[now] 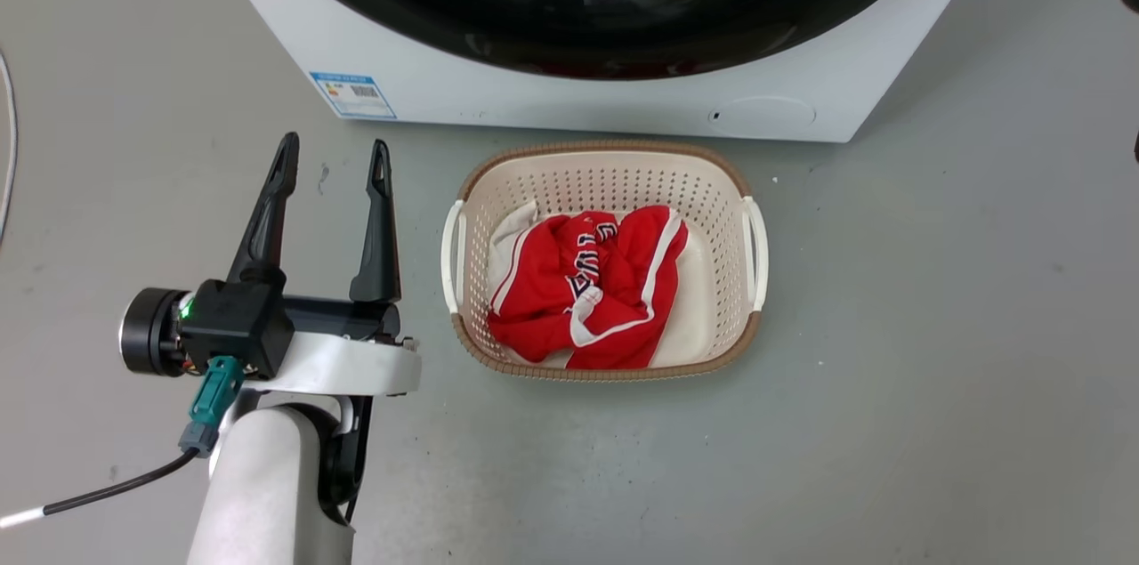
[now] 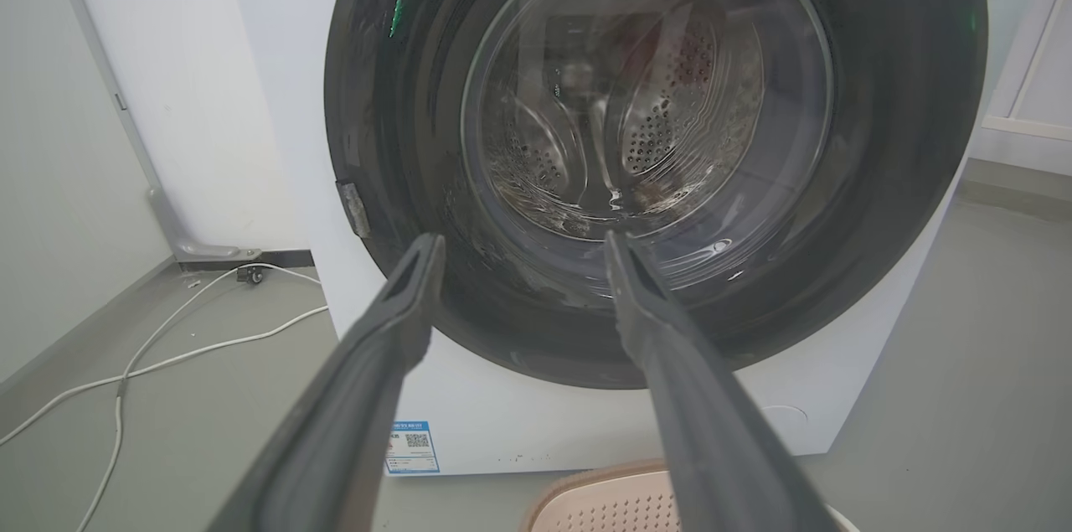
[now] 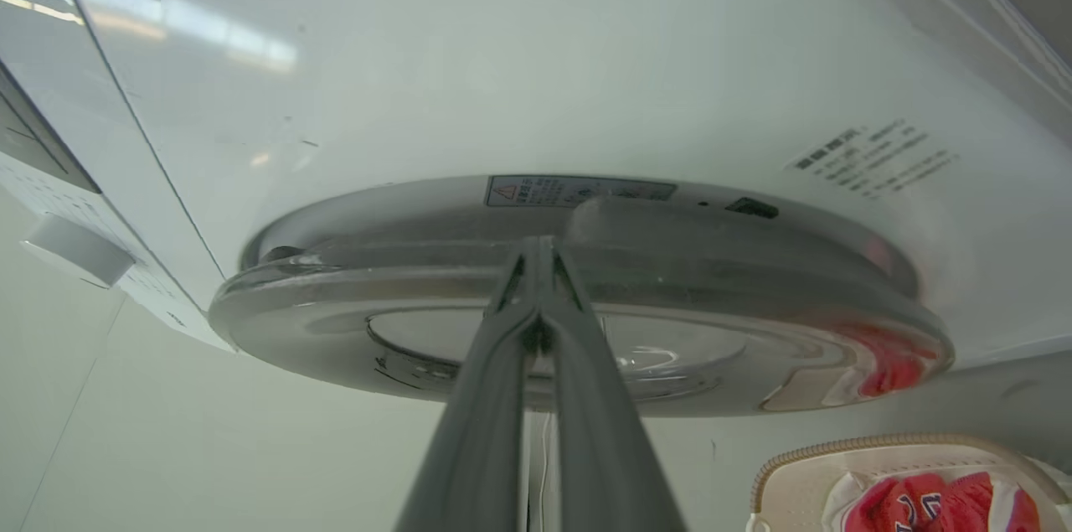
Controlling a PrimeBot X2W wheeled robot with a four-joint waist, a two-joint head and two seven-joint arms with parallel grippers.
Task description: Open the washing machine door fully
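Right hand (image 3: 536,254), fingers pressed together, points at the washing machine door (image 3: 754,331) rim.

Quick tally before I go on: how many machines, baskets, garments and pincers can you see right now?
Washing machine, with its door: 1
Laundry basket: 1
Red garment, bunched in the basket: 1
Pincers: 2, left pincer open, right pincer shut at the door's edge
Total: 5
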